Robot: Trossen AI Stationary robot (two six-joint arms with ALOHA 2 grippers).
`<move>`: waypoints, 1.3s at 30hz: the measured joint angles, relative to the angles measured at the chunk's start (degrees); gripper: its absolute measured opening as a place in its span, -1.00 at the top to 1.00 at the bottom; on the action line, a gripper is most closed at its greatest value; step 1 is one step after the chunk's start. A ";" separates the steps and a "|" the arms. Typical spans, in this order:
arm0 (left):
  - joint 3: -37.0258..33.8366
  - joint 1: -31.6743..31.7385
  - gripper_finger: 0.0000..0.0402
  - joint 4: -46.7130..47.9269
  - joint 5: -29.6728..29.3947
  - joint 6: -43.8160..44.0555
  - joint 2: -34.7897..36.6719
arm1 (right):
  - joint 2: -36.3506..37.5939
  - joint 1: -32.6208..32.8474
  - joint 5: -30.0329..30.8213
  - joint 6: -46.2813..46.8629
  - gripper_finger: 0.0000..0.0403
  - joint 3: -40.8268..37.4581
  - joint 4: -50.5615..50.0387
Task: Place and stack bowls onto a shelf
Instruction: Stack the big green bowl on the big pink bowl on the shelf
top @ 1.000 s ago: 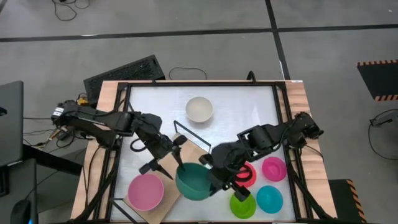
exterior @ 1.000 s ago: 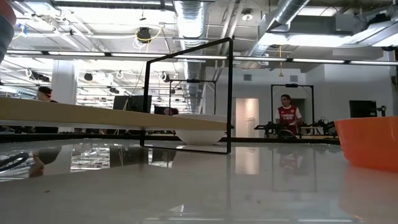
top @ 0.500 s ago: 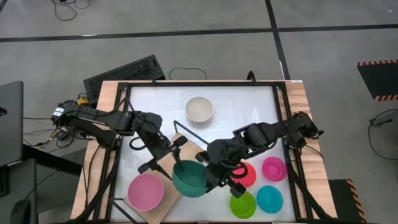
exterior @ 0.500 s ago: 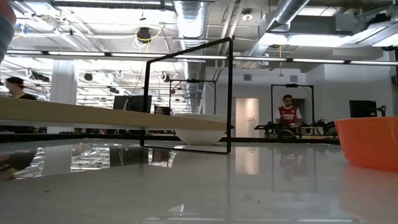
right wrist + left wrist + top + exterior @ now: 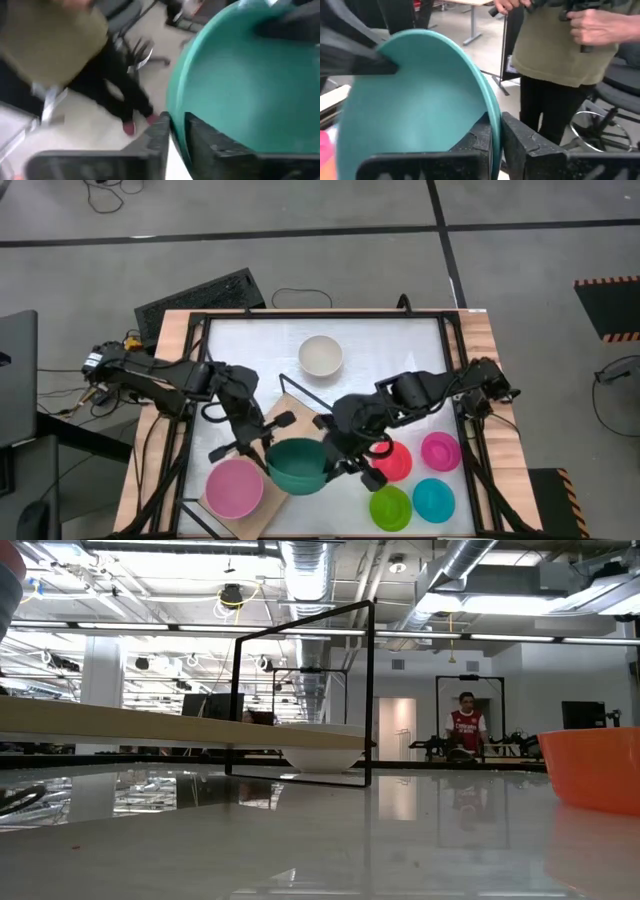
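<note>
A dark green bowl hangs over the right end of the light-wood shelf, between my two grippers. My left gripper is shut on its left rim. At the bowl's right rim, my right gripper has one finger on each side of the rim, slightly parted, with a sliver of light beside the rim. A light pink bowl rests on the shelf's board. The cream-white bowl sits on the table farther back. The red, magenta, lime green and cyan bowls sit at the near right. My left gripper pinches the dark green bowl's rim, one finger inside the bowl and one outside. It comes nearly level from the table's left. The bowl is lifted clear and tipped, its hollow partly toward this gripper.
The shelf's black wire frame rises above the board. A black frame edges the table. A large black panel lies beyond the far left corner. A person stands close beyond the table.
My right gripper has carried the dark green bowl a little toward the table's left, over the shelf's end. My left gripper, open beside the bowl before, has rolled and shut on the bowl's left rim.
</note>
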State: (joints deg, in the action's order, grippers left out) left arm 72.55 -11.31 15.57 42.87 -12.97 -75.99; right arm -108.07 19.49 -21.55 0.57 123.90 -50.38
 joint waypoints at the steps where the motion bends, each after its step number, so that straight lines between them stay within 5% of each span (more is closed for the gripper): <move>1: 0.00 -0.02 0.97 -0.23 -1.73 0.49 0.02 | 0.02 -0.46 0.50 1.81 0.50 0.02 2.14; 10: 0.80 -0.05 0.99 9.12 -10.70 4.12 2.06 | 2.54 -2.79 0.44 9.88 -0.22 -0.07 4.73; 19: 10.73 -5.25 1.00 39.37 -22.41 4.69 5.02 | 8.77 -2.59 1.73 11.12 -0.21 0.07 4.50; 27: 14.73 -23.72 1.00 55.06 -36.17 11.21 5.03 | 10.85 -2.34 5.08 11.04 -0.18 0.01 2.57; 34: 14.71 -39.81 1.00 59.36 -38.09 -16.00 4.80 | 10.23 -3.11 5.25 11.00 -0.18 0.00 -0.12; 39: 13.32 -42.32 1.00 60.80 -42.25 -21.48 4.68 | 10.29 -3.87 5.27 11.02 -0.18 0.00 -0.45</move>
State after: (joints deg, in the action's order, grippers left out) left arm 85.87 -53.63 76.37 0.63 -34.45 -71.31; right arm -97.78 15.62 -16.27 11.60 123.90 -50.83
